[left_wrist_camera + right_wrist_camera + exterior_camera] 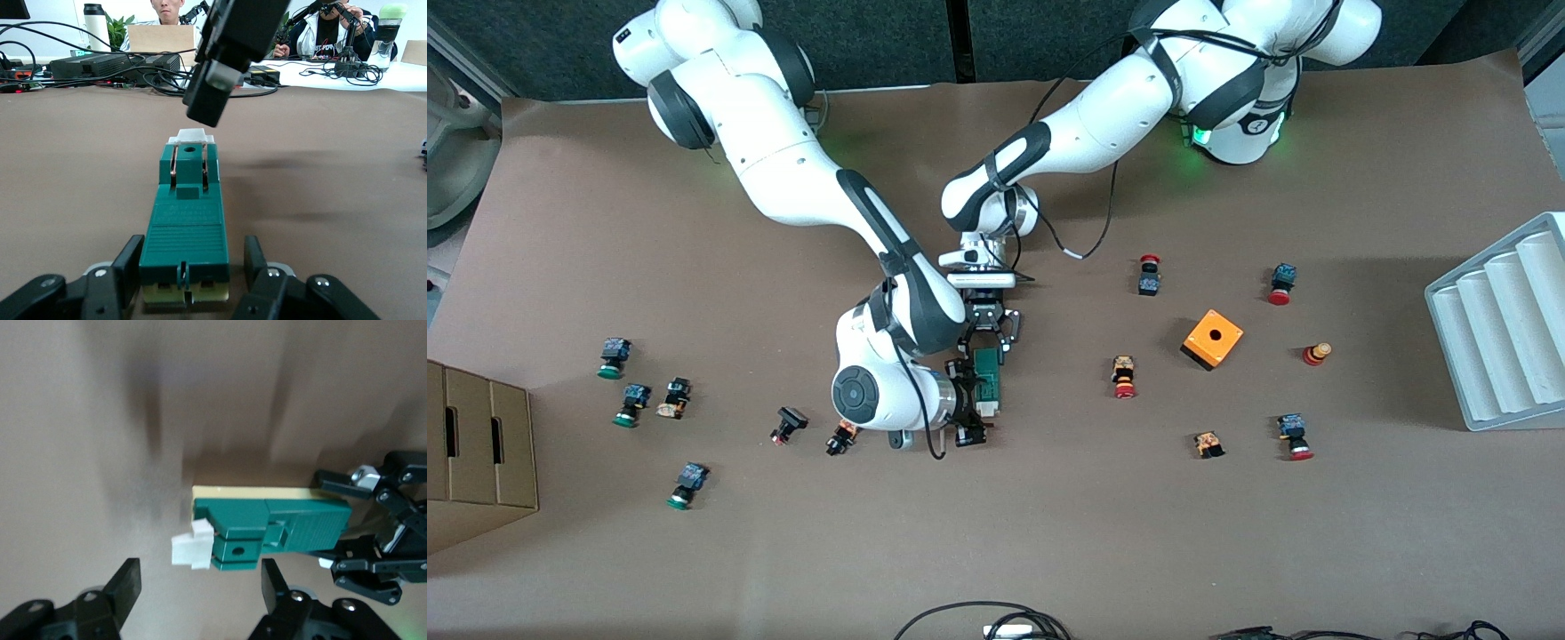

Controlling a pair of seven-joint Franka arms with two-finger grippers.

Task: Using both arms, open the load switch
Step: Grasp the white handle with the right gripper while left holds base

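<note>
The dark green load switch (pixel 989 378) lies flat at the table's centre, its white piece (pixel 989 409) at the end nearer the front camera. My left gripper (pixel 992 348) is low at the other end. In the left wrist view its fingers (pixel 130 257) straddle the load switch (pixel 187 227), one against a side and a thin gap at the other. My right gripper (pixel 974 404) hangs over the white piece. Its own view shows it (pixel 200 587) open wide, above the white piece (pixel 190 550) and touching nothing. The left wrist view shows one of its fingers (pixel 220 67) over that end.
An orange cube (pixel 1212 339) and red push buttons (pixel 1123 377) lie toward the left arm's end. Green-capped buttons (pixel 614 357) lie toward the right arm's end, one button (pixel 840 437) beside the right hand. A cardboard box (pixel 480 453) and a white rack (pixel 1503 329) stand at the table's ends.
</note>
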